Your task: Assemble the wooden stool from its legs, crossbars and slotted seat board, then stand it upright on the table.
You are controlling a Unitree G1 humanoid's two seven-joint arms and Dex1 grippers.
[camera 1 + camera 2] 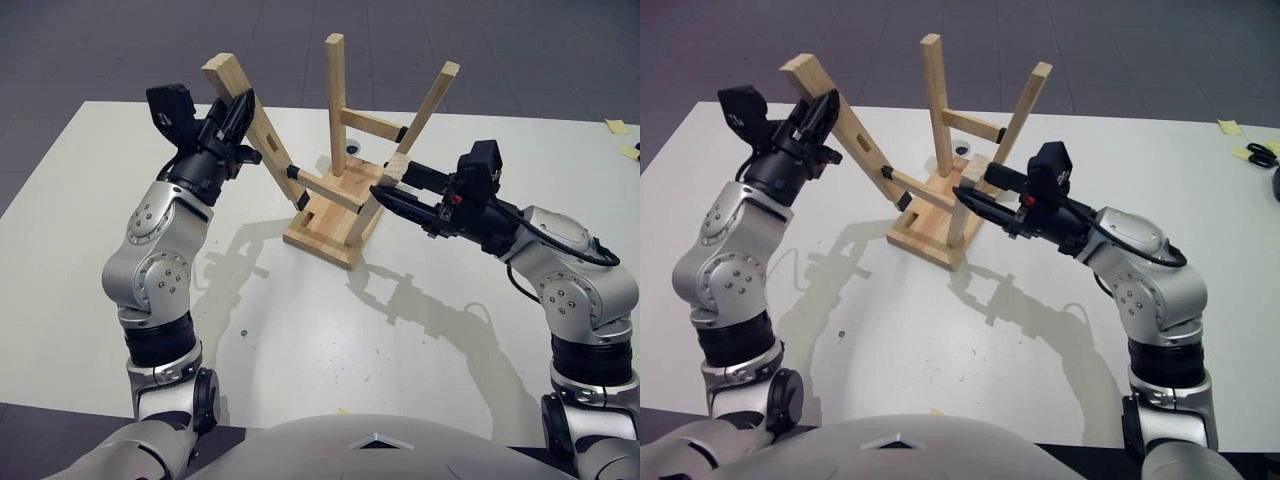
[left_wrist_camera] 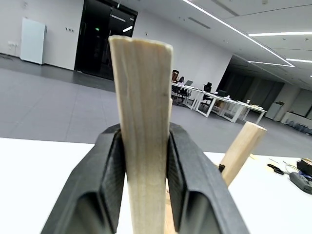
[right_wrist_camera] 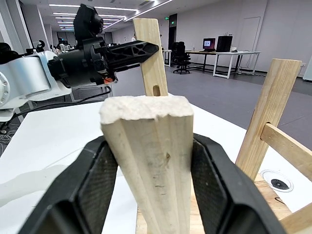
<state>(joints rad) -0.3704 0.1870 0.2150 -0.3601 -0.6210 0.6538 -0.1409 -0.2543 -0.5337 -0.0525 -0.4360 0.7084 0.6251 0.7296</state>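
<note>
The stool (image 1: 330, 190) sits upside down on its seat board (image 1: 320, 242). The left gripper (image 1: 243, 112) clamps the board's left leg (image 1: 277, 152), and the right gripper (image 1: 396, 184) clamps its near leg (image 1: 366, 224), likely steadying both while the joints seat.

both arms are silver-grey metal, built of rounded shells with black bands at the joints. the left arm (image 1: 160, 260), at the frame's left, has small dark screws ringed around its round joint caps. a thin black cable (image 1: 512, 280) loops beside the right arm (image 1: 585, 285) at the frame's right. the left gripper (image 1: 243, 105) and right gripper (image 1: 388, 178) are matte black, with broad fingers (image 2: 105, 185) recessed on their inner faces.
</note>
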